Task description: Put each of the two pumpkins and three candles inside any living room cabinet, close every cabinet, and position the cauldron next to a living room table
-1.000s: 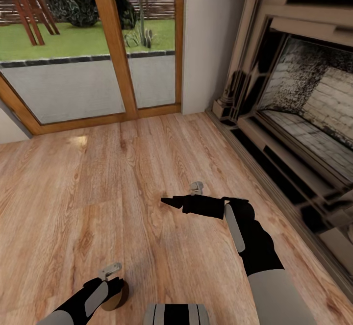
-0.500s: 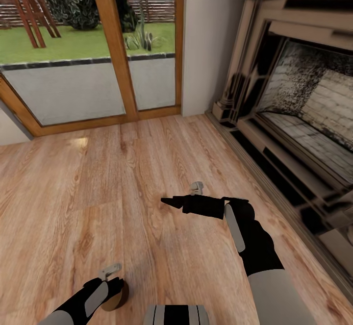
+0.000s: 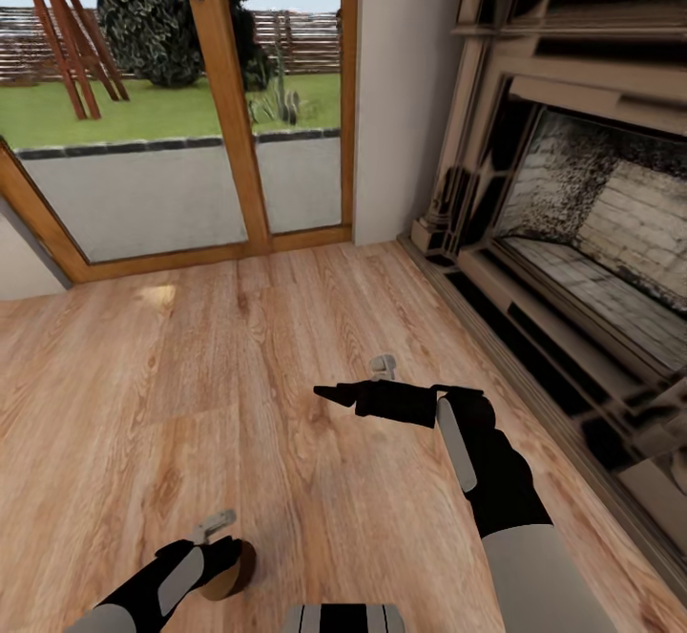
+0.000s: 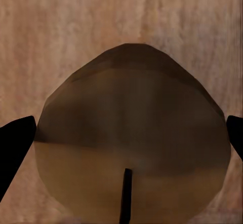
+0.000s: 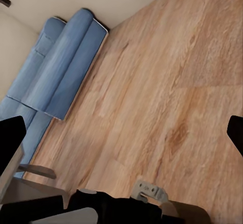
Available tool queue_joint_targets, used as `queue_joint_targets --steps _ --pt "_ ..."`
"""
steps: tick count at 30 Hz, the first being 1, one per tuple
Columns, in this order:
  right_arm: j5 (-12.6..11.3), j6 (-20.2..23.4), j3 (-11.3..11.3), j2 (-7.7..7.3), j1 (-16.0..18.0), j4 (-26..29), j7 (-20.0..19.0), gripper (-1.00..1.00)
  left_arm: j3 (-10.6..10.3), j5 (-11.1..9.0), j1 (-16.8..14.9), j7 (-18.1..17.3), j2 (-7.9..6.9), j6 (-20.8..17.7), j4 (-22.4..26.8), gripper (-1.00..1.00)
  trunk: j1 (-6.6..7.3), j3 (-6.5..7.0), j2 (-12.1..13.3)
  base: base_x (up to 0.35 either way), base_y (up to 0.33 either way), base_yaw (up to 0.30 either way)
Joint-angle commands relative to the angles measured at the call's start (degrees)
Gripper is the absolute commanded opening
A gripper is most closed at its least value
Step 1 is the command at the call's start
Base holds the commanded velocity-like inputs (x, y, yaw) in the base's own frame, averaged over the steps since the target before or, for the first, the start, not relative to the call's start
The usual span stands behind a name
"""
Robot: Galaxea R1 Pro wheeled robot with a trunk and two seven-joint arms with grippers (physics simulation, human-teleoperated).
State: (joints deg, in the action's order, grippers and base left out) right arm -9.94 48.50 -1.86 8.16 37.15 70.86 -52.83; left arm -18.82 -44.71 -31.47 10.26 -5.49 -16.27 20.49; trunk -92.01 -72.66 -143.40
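From the head camera, the robot looks down at a warm brown wooden plank floor (image 3: 191, 375). A big glass door with a wooden frame (image 3: 224, 108) shows green grass outside, and a pale stone fireplace with brick inside (image 3: 592, 222) stands on the right. The left gripper (image 3: 227, 561), low at the near edge, holds a small round beige candle (image 3: 234, 571). The right gripper (image 3: 329, 392) reaches out flat over the floor, and it carries nothing that I can see; from this side I cannot tell how wide it is.

In the left wrist camera, the candle (image 4: 131, 138) looks very big, with a black fingertip (image 4: 15, 143) on each side, pressed against it.

In the right wrist camera, the two black fingertips (image 5: 10, 143) sit far apart at the edges, so this pincer is wide. A soft blue sofa (image 5: 55, 77) lies across the floor.

No cabinet is showing. I think the candle could slip out while the robot rolls or turns, because it is round and only squeezed at two spots. The stretched right arm might bump the fireplace.
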Motion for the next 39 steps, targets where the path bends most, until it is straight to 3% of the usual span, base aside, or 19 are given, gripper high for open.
queue_joint_targets --steps 1,4,6,12,14,24,39 --pt "-0.2 0.3 0.1 0.01 0.0 -0.4 0.0 1.0 -0.4 -0.8 0.0 0.4 -0.35 -0.6 0.2 -1.0 0.03 0.18 0.0 0.0 0.0 0.0" --pt "-0.3 0.3 0.3 0.02 0.0 -1.7 0.1 1.0 0.0 -1.3 -0.3 0.1 -3.38 -7.7 2.3 -1.0 0.11 0.85 0.0 0.0 0.0 0.0" --pt "-0.3 0.3 0.3 0.05 0.0 -2.0 0.1 1.0 1.6 -1.8 -0.4 0.1 -5.48 -15.0 7.9 -1.0 0.16 1.29 0.1 0.0 0.0 0.0" --pt "-0.4 0.0 0.4 0.05 0.0 -2.1 0.0 1.0 12.2 -2.7 -0.2 0.4 -11.33 -35.0 24.8 -1.0 0.32 2.62 0.1 0.0 0.0 0.0" --pt "-0.4 0.0 0.4 0.06 0.0 -2.2 0.1 1.0 14.9 -2.9 -0.1 0.5 -12.31 -38.4 27.0 -1.0 0.56 3.02 0.6 0.0 0.0 0.0" --pt "-0.5 -0.2 0.6 0.01 0.0 -4.5 -0.3 1.0 15.3 -3.2 -0.1 0.4 -12.32 -39.1 27.8 -1.0 2.76 4.89 4.6 -0.174 0.0 -0.013" --pt "-0.5 -0.3 0.7 0.01 0.0 -5.0 -0.4 1.0 15.2 -3.2 -0.1 0.4 -11.97 -39.1 27.8 -1.0 6.05 8.68 10.6 -0.337 0.0 -0.195"
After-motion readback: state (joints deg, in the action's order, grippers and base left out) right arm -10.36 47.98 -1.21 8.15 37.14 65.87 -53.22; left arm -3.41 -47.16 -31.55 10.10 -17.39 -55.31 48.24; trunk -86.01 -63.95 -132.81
